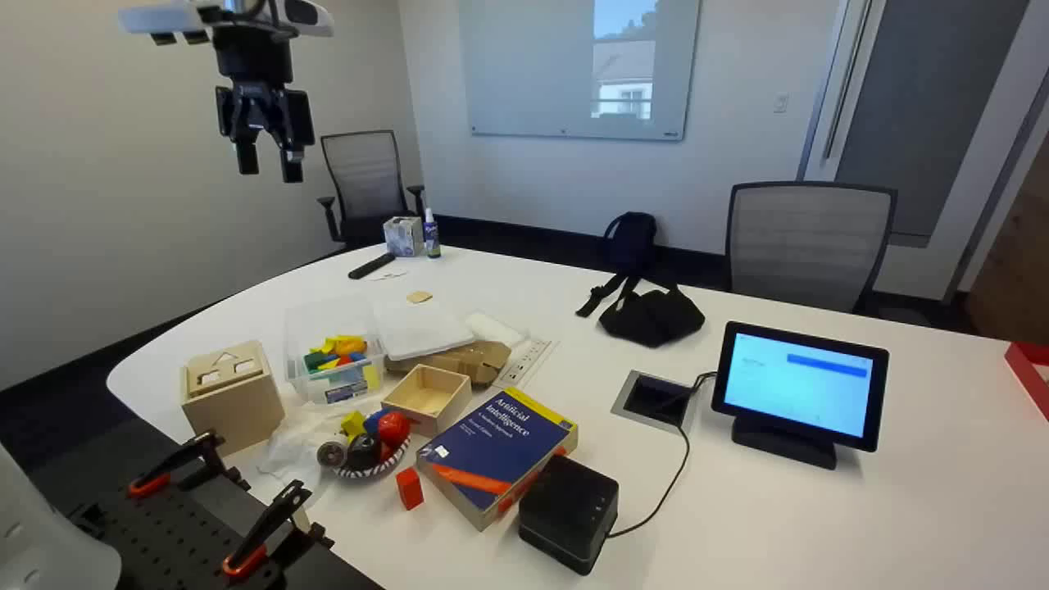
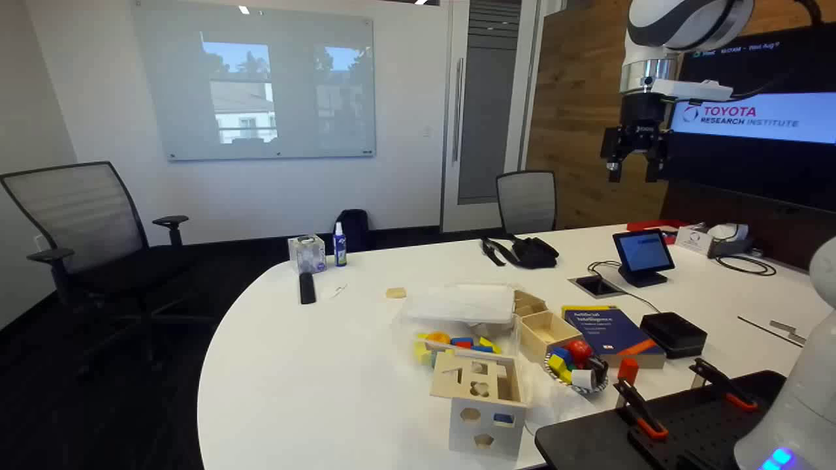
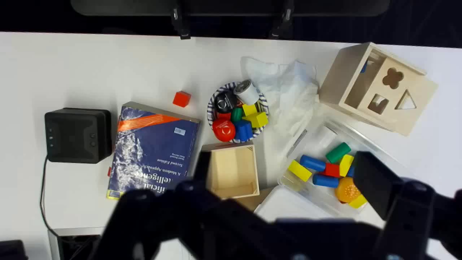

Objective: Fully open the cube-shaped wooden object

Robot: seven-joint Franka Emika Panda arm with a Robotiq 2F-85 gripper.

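Observation:
The cube-shaped wooden object [image 1: 233,414] is a light-tan box with shaped holes. It stands near the table edge by the black clamp board, and also shows in an exterior view [image 2: 486,427] and at the upper right of the wrist view [image 3: 334,77]. Its flat lid [image 3: 409,85] is slid partly off, overhanging one side and leaving a gap on the opposite side. A bit of blue shows inside through the gap. My gripper [image 1: 270,164] is high above the table, open and empty, apart from the box. It also shows in an exterior view [image 2: 633,172] and the wrist view [image 3: 283,168].
Around the box lie a clear bin of blocks [image 3: 296,186], a crumpled white bag [image 3: 288,94], a striped bowl of toys [image 3: 265,104] and a small open wooden box [image 3: 234,171]. A blue book [image 1: 500,442], a black box [image 1: 568,512] and clamps [image 1: 266,524] are farther along.

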